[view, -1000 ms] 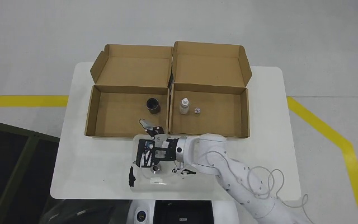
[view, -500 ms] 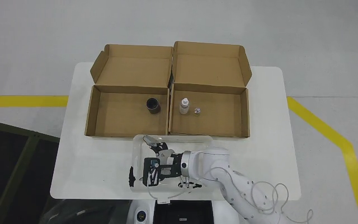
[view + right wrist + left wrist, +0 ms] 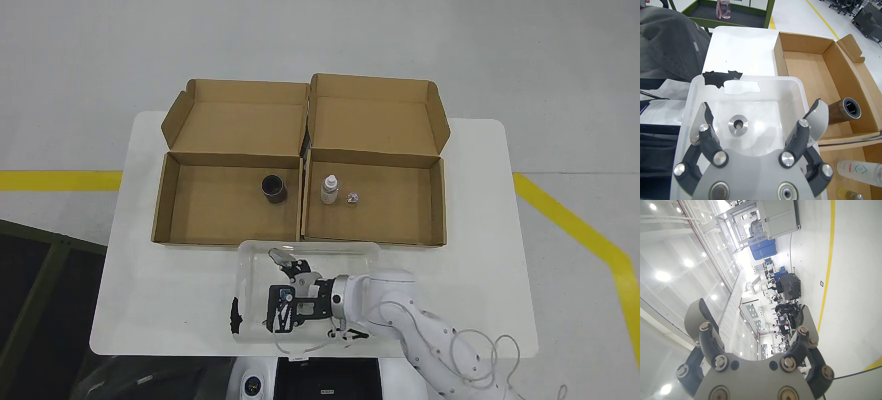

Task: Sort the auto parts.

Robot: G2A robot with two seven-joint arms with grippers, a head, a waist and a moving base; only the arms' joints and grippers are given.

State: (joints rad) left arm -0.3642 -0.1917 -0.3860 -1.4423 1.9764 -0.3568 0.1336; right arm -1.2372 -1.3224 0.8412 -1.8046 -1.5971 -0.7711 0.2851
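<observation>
White table (image 3: pixel 480 150) — yellow floor line (image 3: pixel 60 180)

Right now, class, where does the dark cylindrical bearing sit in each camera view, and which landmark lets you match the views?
Top view: the bearing is in the cardboard box that holds nothing else, near the wall next to the second box.
Right wrist view: the bearing is in that box, just past one finger of the right claw.
Left wrist view: the left claw faces the hall, away from the table.
Shared landmark: the clear bin beside the box.
</observation>
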